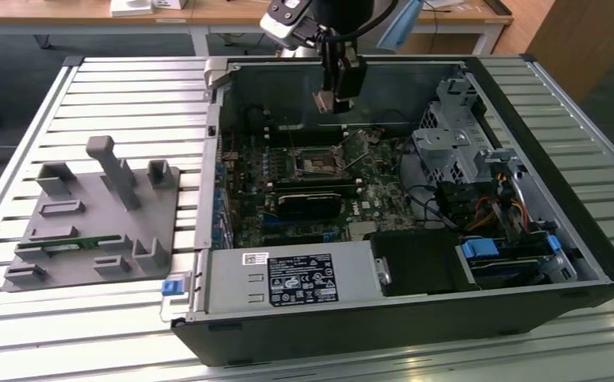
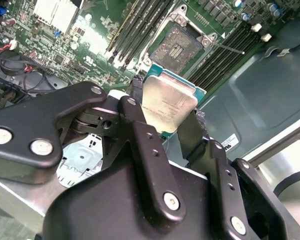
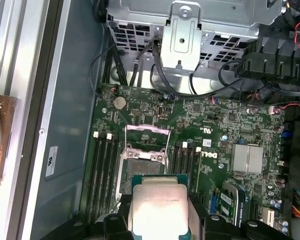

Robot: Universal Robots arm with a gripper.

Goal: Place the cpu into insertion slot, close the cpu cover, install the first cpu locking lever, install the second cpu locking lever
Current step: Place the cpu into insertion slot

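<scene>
Silvery-beige metal shows between the black fingers. The cpu (image 2: 167, 97), a small flat square chip with a green edge, is pinched by two opposite edges in the arm's black two-finger gripper (image 2: 165, 119). We read the grip as clenched on the chip, and on its edges only, which we judge keeps the contact side untouched.

In the exterior view the gripper hangs inside the open black computer case (image 1: 392, 326), up over the green circuit board (image 3: 215, 125) and clear of it.

The insertion slot (image 3: 142, 167), a small square dark socket recess with a silver rim, lies bare, and the chip is in the air near it, not seated. The cpu cover (image 3: 147, 129), a thin silver frame plate with a square window, is tipped up off the socket, which leaves the recess open to take the chip.

A thin metal lever (image 2: 229, 48) juts out sideways from the socket. It looks unlatched as far as we can judge, as it would need to be for the cover to stand up. Long narrow black slots (image 3: 102, 172) flank the socket on both sides, so there is little room around it.

None of the four steps is done — the chip is aloft and the cover is open.
</scene>
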